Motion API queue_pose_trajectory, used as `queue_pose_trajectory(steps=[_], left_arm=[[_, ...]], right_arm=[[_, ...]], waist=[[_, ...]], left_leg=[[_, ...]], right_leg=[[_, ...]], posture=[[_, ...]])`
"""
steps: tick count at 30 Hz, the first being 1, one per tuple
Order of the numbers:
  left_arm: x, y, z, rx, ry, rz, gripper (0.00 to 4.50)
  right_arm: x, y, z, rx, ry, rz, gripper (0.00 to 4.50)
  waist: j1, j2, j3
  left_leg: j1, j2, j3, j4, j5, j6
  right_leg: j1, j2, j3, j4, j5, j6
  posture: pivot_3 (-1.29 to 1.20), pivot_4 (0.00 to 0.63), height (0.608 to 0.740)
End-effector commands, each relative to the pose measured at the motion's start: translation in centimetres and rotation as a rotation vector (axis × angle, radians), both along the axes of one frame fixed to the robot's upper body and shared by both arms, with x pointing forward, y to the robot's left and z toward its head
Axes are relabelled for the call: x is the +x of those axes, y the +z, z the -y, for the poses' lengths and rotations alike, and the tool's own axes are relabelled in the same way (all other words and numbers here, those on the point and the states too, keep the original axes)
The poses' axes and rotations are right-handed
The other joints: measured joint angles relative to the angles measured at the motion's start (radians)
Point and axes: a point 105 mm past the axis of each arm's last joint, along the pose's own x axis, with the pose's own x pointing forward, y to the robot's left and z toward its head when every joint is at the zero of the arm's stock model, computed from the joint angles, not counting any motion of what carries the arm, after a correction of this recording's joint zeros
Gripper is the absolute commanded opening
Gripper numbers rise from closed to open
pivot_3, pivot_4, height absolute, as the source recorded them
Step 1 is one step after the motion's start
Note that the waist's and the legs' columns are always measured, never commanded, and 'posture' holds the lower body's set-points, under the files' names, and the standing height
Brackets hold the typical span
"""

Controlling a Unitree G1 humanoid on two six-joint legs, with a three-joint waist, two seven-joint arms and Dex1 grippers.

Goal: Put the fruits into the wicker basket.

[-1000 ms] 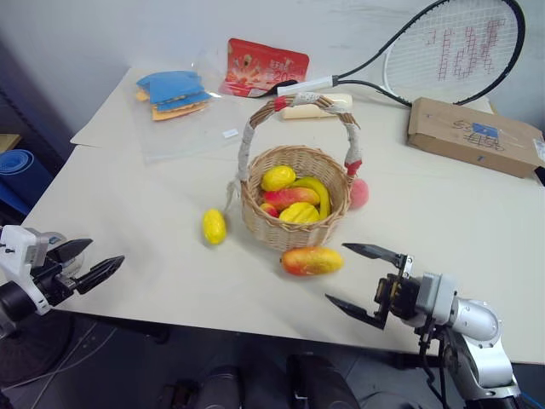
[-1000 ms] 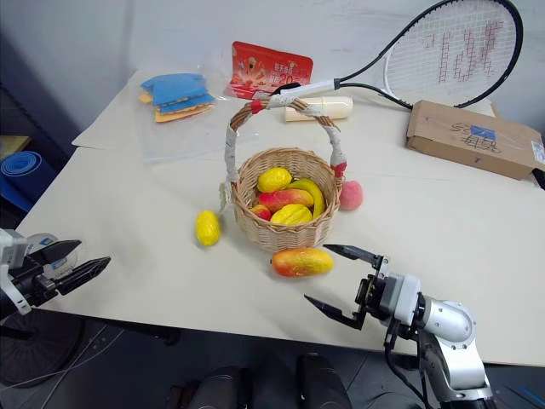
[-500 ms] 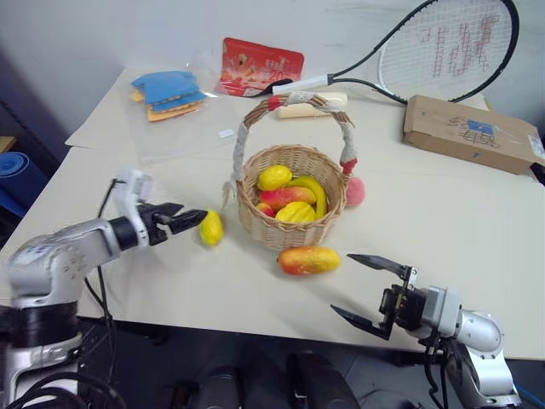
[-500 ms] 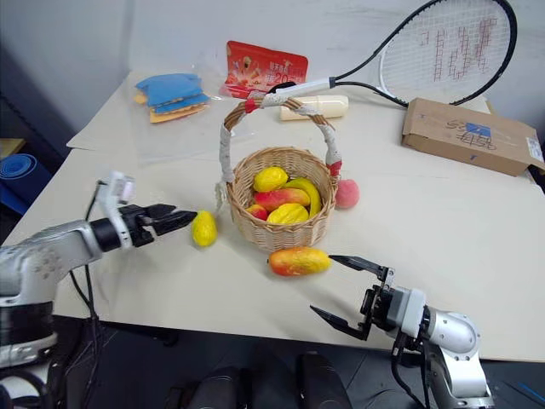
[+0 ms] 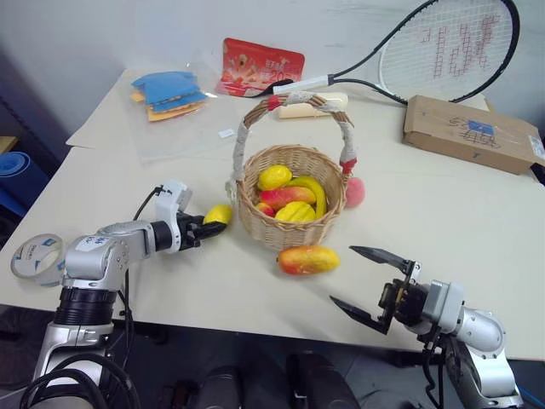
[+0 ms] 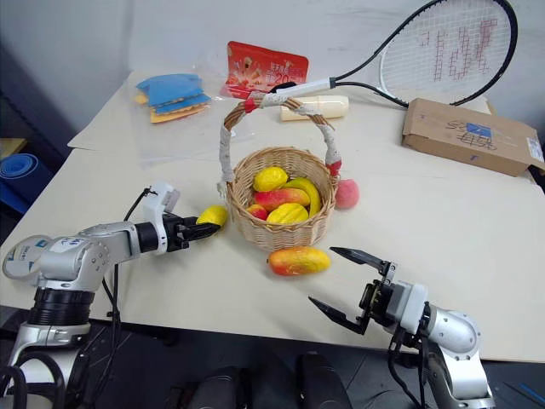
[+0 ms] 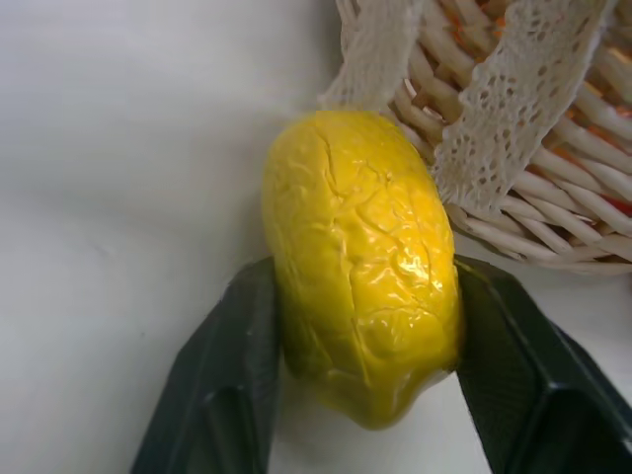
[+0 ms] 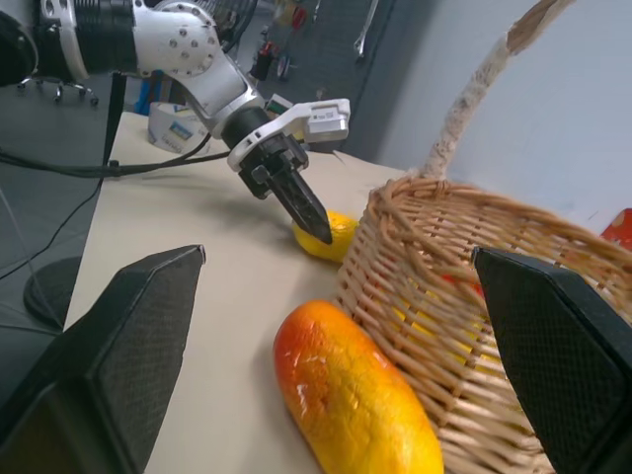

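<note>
A yellow lemon (image 5: 218, 213) lies on the table against the left side of the wicker basket (image 5: 289, 234). My left gripper (image 5: 215, 227) is shut on it, one black finger (image 7: 222, 385) pressed to each side of the lemon (image 7: 355, 296). The basket holds several fruits. An orange-red mango (image 5: 310, 259) lies on the table just in front of the basket, and a pink peach (image 5: 357, 192) sits behind the basket's right side. My right gripper (image 5: 342, 274) hovers open to the right of the mango, holding nothing.
A tennis racket (image 5: 443, 47) and a brown cardboard box (image 5: 473, 132) lie at the back right. A cream tube (image 5: 315, 106), a red packet (image 5: 262, 64) and blue cloths in a clear bag (image 5: 170, 89) lie behind the basket. A tape roll (image 5: 38, 258) rests at the table's left edge.
My left arm swung in from the lower left to the lemon and its fingers closed on it. The lemon shifted a little toward the basket. The right gripper stayed put.
</note>
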Motion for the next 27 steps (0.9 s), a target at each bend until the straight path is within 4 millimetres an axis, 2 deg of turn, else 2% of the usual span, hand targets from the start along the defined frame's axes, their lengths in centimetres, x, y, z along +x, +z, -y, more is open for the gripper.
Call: queue_pose_trajectory(steps=[1, 2, 4, 5, 7, 10, 12, 14, 16, 18, 22, 25, 27], left_arm=[[-1.5, 3.4, -1.8, 0.006, -0.093, 0.181, 1.97], [-2.7, 4.0, -2.0, 0.014, -0.160, 0.182, 1.97], [-7.5, 4.8, -1.9, 0.113, -0.429, 0.121, 1.97], [-9.0, 5.0, -1.8, 0.139, -0.509, 0.089, 1.97], [-10.4, 6.5, -0.4, 0.129, -0.628, 0.118, 1.97], [-11.0, 8.4, 2.4, 0.094, -0.764, 0.231, 1.97], [-10.2, 9.7, 4.6, 0.065, -0.809, 0.354, 1.97], [-7.2, 11.1, 7.3, 0.052, -0.760, 0.531, 1.97], [-3.3, 11.9, 9.8, 0.061, -0.649, 0.631, 1.97], [-1.0, 11.6, 10.8, 0.100, -0.583, 0.645, 1.97], [0.6, 10.4, 12.2, 0.087, -0.581, 0.608, 1.97], [0.1, 10.2, 13.8, 0.038, -0.642, 0.602, 2.96], [-0.1, 11.3, 13.8, 0.011, -0.627, 0.646, 3.60]], right_arm=[[0.0, 1.0, 0.1, -0.002, -0.026, 0.031, 4.50], [0.1, 1.2, 0.1, 0.000, -0.038, 0.032, 4.50], [0.2, 1.5, 0.3, -0.002, -0.062, 0.033, 4.50], [0.2, 1.6, 0.4, -0.004, -0.068, 0.033, 4.50], [0.3, 1.7, 0.5, -0.005, -0.085, 0.029, 4.50], [0.5, 1.8, 0.6, -0.003, -0.106, 0.024, 4.50], [0.6, 1.9, 0.6, 0.001, -0.116, 0.022, 4.50], [0.7, 2.1, 0.3, 0.004, -0.118, 0.023, 4.50], [1.0, 2.6, 0.3, 0.022, -0.136, 0.027, 4.50], [1.3, 3.0, 0.5, 0.049, -0.167, 0.027, 4.50], [1.8, 3.5, 1.0, 0.080, -0.213, 0.020, 4.50], [2.0, 3.6, 1.0, 0.089, -0.223, 0.008, 4.50], [2.2, 3.6, 1.5, 0.090, -0.247, -0.006, 4.50]], waist=[[-0.002, 0.000, 0.000], [-0.002, 0.000, 0.000], [-0.009, -0.004, 0.003], [-0.008, -0.005, 0.003], [0.007, -0.002, 0.003], [0.031, 0.003, 0.003], [0.035, 0.002, 0.003], [0.036, 0.002, 0.003], [0.038, 0.001, 0.003], [0.031, 0.001, 0.003], [0.001, 0.001, 0.003], [0.004, 0.000, 0.003], [0.005, 0.000, 0.003]], left_leg=[[0.000, 0.000, 0.000, 0.000, 0.000, 0.000], [0.000, 0.001, 0.000, 0.000, 0.000, -0.001], [0.000, 0.001, 0.000, -0.001, 0.000, -0.002], [-0.001, 0.002, 0.000, -0.001, 0.000, -0.004], [0.001, 0.002, -0.001, -0.002, -0.001, -0.004], [0.001, 0.001, -0.003, -0.001, 0.001, -0.002], [0.000, 0.000, -0.003, 0.000, 0.001, -0.001], [-0.001, 0.000, -0.003, 0.001, 0.001, 0.000], [-0.002, -0.001, -0.003, 0.002, 0.001, 0.000], [-0.005, -0.001, -0.003, 0.004, 0.001, 0.000], [-0.003, -0.001, -0.001, 0.001, 0.002, 0.000], [-0.003, 0.000, -0.002, 0.001, 0.002, -0.002], [-0.003, 0.000, -0.002, 0.003, 0.002, -0.002]], right_leg=[[0.000, 0.000, 0.000, 0.000, 0.000, -0.001], [-0.001, 0.000, 0.000, 0.000, -0.001, -0.001], [-0.002, 0.000, -0.001, 0.001, -0.002, -0.004], [-0.003, 0.001, 0.000, 0.003, -0.004, -0.007], [-0.002, 0.000, -0.002, 0.003, -0.005, -0.009], [0.001, -0.003, -0.003, 0.002, -0.006, -0.010], [0.002, -0.003, -0.003, 0.002, -0.005, -0.009], [0.002, -0.001, -0.002, 0.001, -0.004, -0.007], [0.002, 0.001, -0.001, 0.001, -0.003, -0.004], [0.001, 0.003, 0.000, 0.000, -0.001, -0.001], [-0.001, 0.006, 0.007, 0.000, -0.002, 0.001], [-0.004, 0.008, 0.008, 0.002, -0.002, 0.001], [-0.004, 0.008, 0.008, 0.002, -0.002, 0.001]], posture=[[0.00, 0.150, 0.740], [0.00, 0.150, 0.740], [0.00, 0.150, 0.740], [0.00, 0.150, 0.740], [0.00, 0.150, 0.740], [0.00, 0.150, 0.740], [0.00, 0.150, 0.740], [0.00, 0.150, 0.740], [0.00, 0.150, 0.740], [0.00, 0.150, 0.740], [0.00, 0.150, 0.740], [0.00, 0.150, 0.740], [0.00, 0.150, 0.740]])
